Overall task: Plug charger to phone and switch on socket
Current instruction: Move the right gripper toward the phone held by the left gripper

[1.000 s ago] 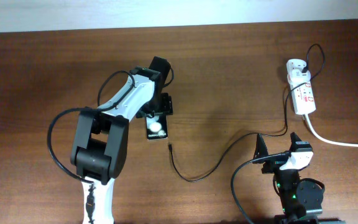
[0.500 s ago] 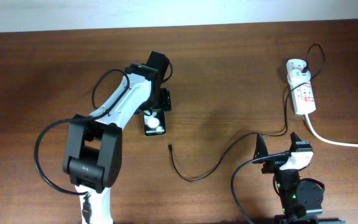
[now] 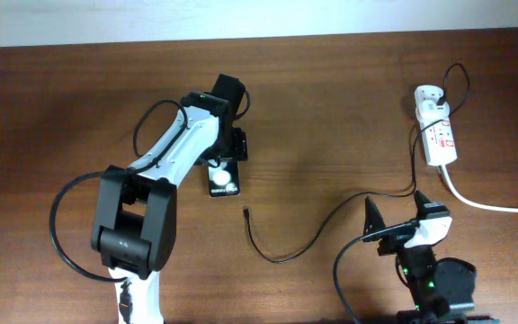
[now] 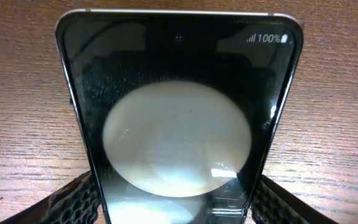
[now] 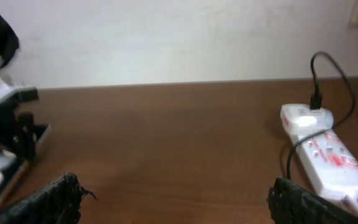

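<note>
The phone [image 3: 224,181] is held up off the table, black with a glossy screen reflecting a round white light. It fills the left wrist view [image 4: 179,81] and shows 100% at its top corner. My left gripper [image 3: 227,155] is shut on the phone's far end, one finger on each long side [image 4: 179,202]. The charger cable's small plug tip [image 3: 245,212] lies loose on the table just right of the phone. The cable loops right and up to the white adapter [image 3: 429,94] on the socket [image 3: 439,135]. My right gripper [image 3: 396,211] is open and empty [image 5: 179,193], raised near the cable's middle.
The socket's thick white cord [image 3: 493,205] runs off the right edge. The socket also shows at the right of the right wrist view [image 5: 331,158]. The left arm [image 3: 165,162] stretches from the front left across the table. A pale wall borders the far edge.
The left arm's elbow swung left and the phone shifted slightly back and straightened in the gripper. The right gripper moved left a little.
</note>
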